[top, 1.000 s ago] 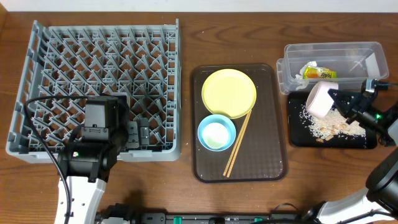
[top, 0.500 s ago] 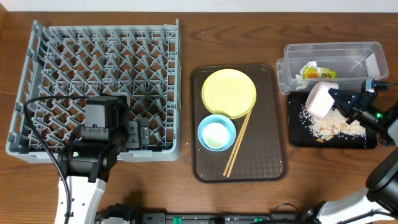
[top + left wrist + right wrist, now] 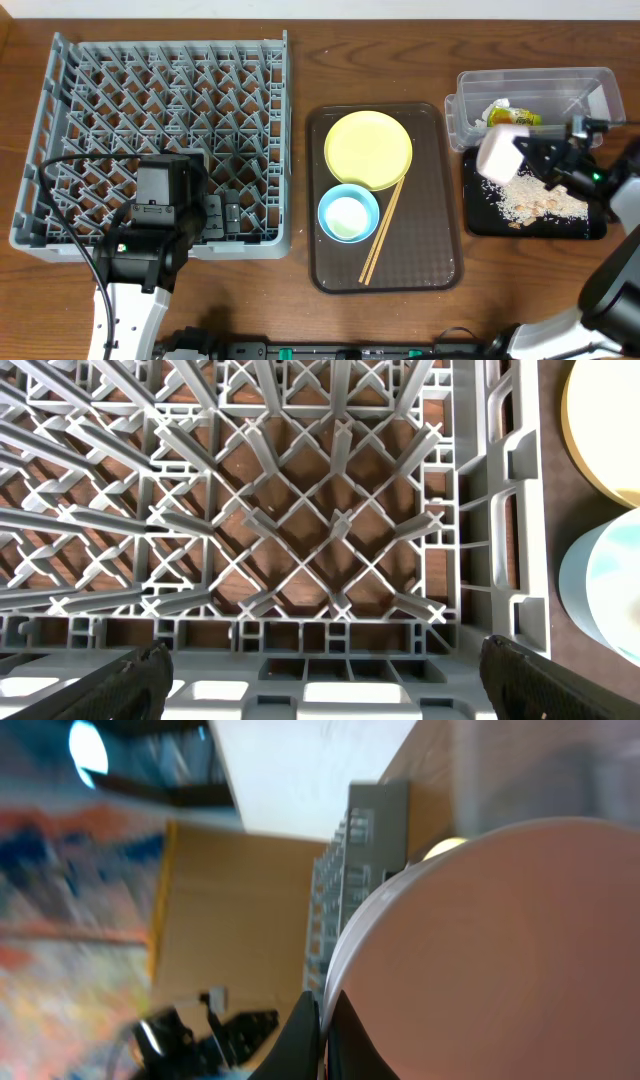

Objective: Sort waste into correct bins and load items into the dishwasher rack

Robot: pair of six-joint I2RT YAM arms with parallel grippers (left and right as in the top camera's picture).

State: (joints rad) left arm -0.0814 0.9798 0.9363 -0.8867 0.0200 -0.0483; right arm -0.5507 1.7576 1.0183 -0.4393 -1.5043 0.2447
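Dark wooden tabletop (image 3: pixel 300 60) carries the grey dishwasher rack (image 3: pixel 160 100) at the left, where the left hand (image 3: pixel 320 685) hangs wide open and empty above its front edge. Yellow plate (image 3: pixel 368 148), light blue bowl (image 3: pixel 348 213) and chopsticks (image 3: pixel 383 228) lie on the brown tray (image 3: pixel 430 250) in the middle. At the right, the right hand (image 3: pixel 527 152) is clenched on the pinkish-white bowl (image 3: pixel 497 154), tipped on its side over the black tray (image 3: pixel 590 228) with rice crumbs (image 3: pixel 535 197), just beside the clear tub (image 3: pixel 530 73) holding the wrapper (image 3: pixel 510 116).

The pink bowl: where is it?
Overhead view, right side: the pink bowl is held by the right claw over the black tray, near the clear tub.
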